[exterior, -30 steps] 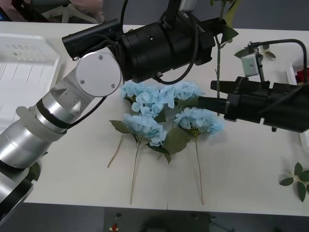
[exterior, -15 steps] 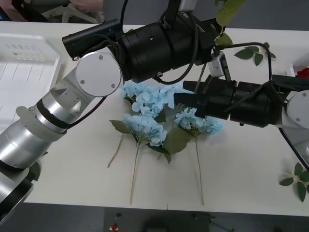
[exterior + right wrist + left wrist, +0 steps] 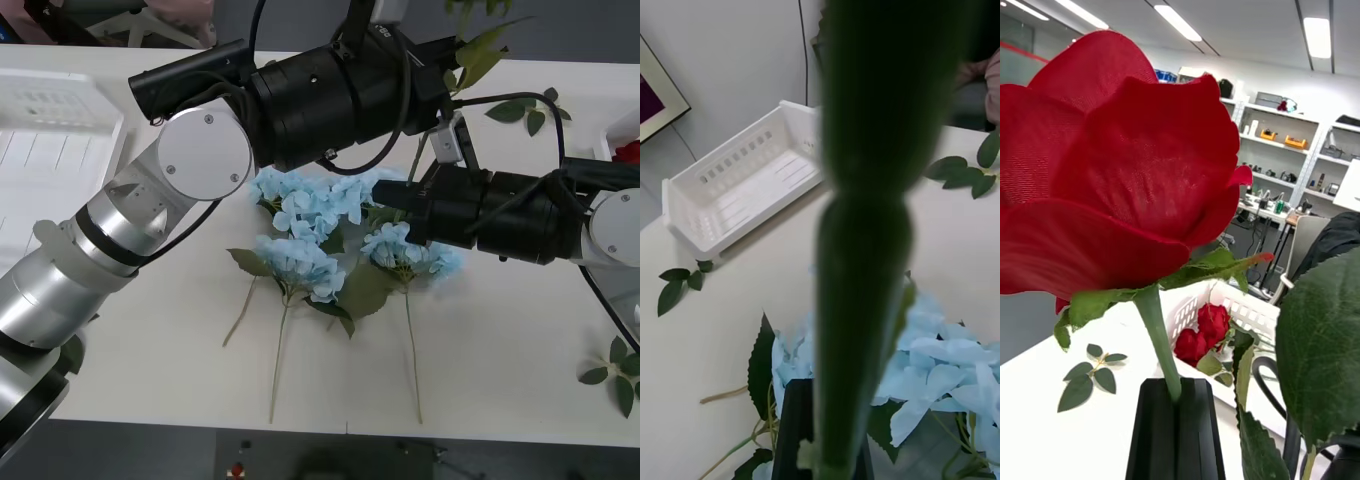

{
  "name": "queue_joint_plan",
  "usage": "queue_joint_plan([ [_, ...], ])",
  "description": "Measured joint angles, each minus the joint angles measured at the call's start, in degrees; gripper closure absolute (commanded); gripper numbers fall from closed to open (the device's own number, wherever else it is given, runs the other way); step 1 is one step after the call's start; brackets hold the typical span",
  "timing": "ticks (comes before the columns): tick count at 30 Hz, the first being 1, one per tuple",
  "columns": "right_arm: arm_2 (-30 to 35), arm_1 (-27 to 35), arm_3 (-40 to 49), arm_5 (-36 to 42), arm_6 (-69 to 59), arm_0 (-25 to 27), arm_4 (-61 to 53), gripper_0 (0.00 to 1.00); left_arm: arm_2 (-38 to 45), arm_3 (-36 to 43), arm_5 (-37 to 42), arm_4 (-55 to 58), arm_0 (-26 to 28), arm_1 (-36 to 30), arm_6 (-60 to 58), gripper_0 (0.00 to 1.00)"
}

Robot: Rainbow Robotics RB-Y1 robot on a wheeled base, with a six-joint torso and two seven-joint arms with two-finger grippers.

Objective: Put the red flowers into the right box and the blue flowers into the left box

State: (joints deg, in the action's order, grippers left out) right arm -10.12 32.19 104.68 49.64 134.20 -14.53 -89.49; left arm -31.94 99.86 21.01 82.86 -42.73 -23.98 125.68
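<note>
Red flowers: one rose (image 3: 1112,172) clamped by its stem between the closed left gripper (image 3: 1176,397) fingers; another (image 3: 1201,335) lies beyond them in the right box (image 3: 1251,315).
Right gripper (image 3: 824,420): fingers closed on the same green stem (image 3: 865,247), above the blue flowers (image 3: 310,235).
Left box (image 3: 745,187): on the table (image 3: 500,340), well beyond the right fingers.

Bright ceiling light, blurred close stem (image 3: 865,225)

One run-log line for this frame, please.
left gripper: shut on red rose stem | right gripper: beside a green stem, over blue flowers | right box: red roses inside
</note>
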Motion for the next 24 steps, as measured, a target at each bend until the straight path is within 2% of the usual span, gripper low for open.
queue_joint_plan([
  [1, 0.0, 0.0, 0.0, 0.0, 0.0, 0.0, 0.0, 1.0, 0.0, 0.0, 0.0, 0.0, 0.0, 0.0, 0.0, 0.35],
  [2, 0.0, 0.0, 0.0, 0.0, 0.0, 0.0, 0.0, 1.0, 0.0, 0.0, 0.0, 0.0, 0.0, 0.0, 0.0, 0.27],
  [5, 0.0, 0.0, 0.0, 0.0, 0.0, 0.0, 0.0, 1.0, 0.0, 0.0, 0.0, 0.0, 0.0, 0.0, 0.0, 0.21],
  [19, 0.0, 0.3, 0.0, 0.0, 0.0, 0.0, 0.0, 1.0, 0.0, 0.0, 0.0, 0.0, 0.0, 0.0, 0.0, 0.2],
  [24, 0.0, 3.4, 0.0, 0.0, -1.2, 0.0, 0.0, 1.0, -0.1, -0.2, 0.0, 0.0, 0.3, 0.0, 0.0, 0.2],
])
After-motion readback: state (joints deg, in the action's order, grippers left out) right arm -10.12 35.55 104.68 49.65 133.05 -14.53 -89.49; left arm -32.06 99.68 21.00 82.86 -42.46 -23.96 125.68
